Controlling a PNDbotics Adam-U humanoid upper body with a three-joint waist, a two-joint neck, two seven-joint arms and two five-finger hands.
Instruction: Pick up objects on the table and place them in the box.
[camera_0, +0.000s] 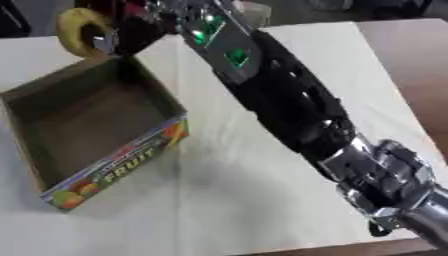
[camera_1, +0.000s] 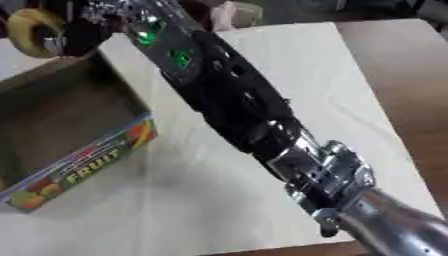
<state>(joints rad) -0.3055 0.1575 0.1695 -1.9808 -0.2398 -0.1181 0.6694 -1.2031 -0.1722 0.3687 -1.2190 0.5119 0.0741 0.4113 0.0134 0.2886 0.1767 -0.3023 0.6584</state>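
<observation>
The open box (camera_0: 87, 130) sits at the counter's (camera_0: 262, 200) left edge, "FRUIT" printed on its near wall. Above its far corner, my right hand (camera_0: 122, 30) has its fingers (camera_0: 103, 41) curled around a round yellow object (camera_0: 74, 27), arm stretched diagonally across the counter.

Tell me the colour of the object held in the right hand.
Yellow: a round object, held in the right hand above the box's far corner; clearest in the left eye view.

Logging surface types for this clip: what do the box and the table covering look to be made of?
Box: probably cardboard, with dull brown inner walls, thin edges and a printed colour front reading FRUIT. Table covering: looks like off-white cloth, matt with soft creases, though it could be a thin sheet.
</observation>
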